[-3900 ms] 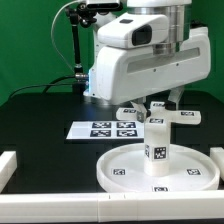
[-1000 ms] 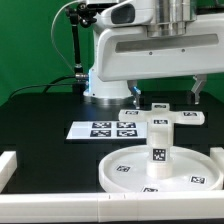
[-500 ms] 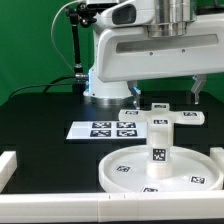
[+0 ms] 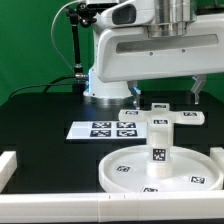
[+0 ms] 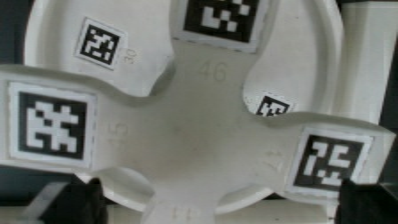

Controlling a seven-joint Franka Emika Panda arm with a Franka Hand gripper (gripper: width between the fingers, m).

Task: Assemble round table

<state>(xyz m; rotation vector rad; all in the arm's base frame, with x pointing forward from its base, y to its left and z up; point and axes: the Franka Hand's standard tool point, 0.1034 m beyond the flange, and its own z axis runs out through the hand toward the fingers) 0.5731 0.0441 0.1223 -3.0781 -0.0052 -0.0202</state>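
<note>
**One white leg stands on the disc, the cross foot lies on top of it**

Three white parts of the table show in the exterior view. The large rimmed round disc (image 4: pixel 160 170) fills the lower right of the frame, flat on the black table (image 4: pixel 40 115), with small square tags on its face. On it, near its middle, the short thick cylinder leg (image 4: pixel 157 148) stands upright, a tag on its near side. On top of the leg, in the right middle of the frame, lies the cross-shaped foot (image 4: pixel 160 115), its arms tagged. Left of the foot, at the frame's centre, lies the marker board (image 4: pixel 103 129). The robot arm (image 4: pixel 150 50) fills the upper right. Two thin dark fingers hang below it, one (image 4: pixel 133 92) above the foot's left end and one above its right end, set wide apart and holding nothing. White bars (image 4: pixel 12 165) edge the workspace at the lower left and along the bottom.

Seen from the wrist, the cross-shaped foot (image 5: pixel 178 110) nearly fills the frame, its tagged arms spreading out from the centre. A dark fingertip (image 5: pixel 75 198) shows at the lower left, beside the foot's edge; contact cannot be told.
</note>
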